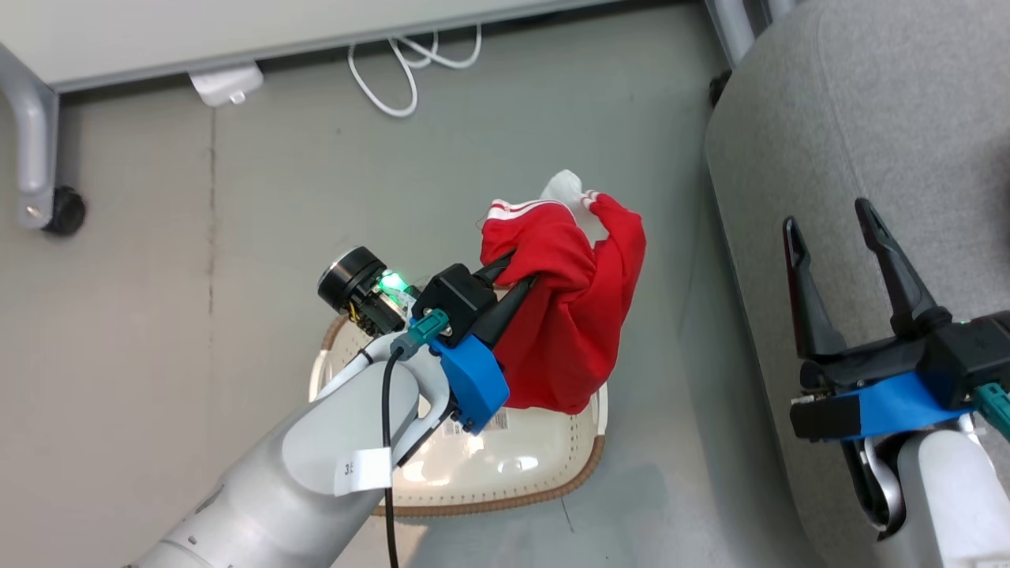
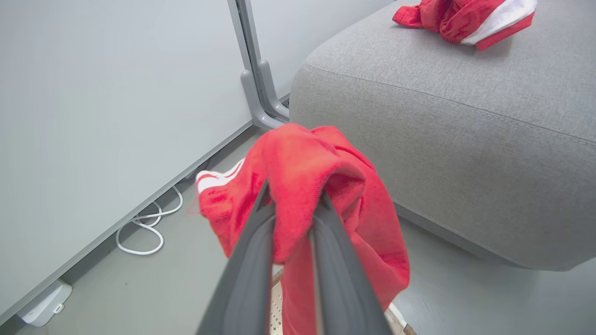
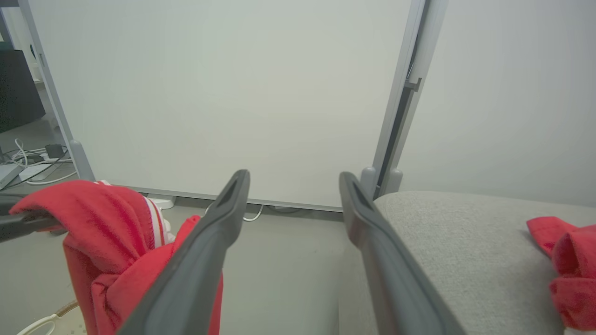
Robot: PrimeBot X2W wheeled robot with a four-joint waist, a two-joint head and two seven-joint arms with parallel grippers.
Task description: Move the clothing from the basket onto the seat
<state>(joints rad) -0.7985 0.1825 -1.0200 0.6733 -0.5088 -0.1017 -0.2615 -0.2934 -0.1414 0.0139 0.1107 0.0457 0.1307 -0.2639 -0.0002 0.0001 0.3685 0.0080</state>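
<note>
Our left gripper (image 2: 293, 197) pinches the soft red fabric garment (image 1: 576, 315) high, clearing the cream perforated basket (image 1: 552, 493) below; right gripper (image 1: 828, 217) gapes.

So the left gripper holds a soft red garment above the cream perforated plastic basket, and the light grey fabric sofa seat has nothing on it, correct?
No: the light grey sofa seat carries a red garment with a broad white stripe, seen in the left wrist view. The rest is right.
</note>
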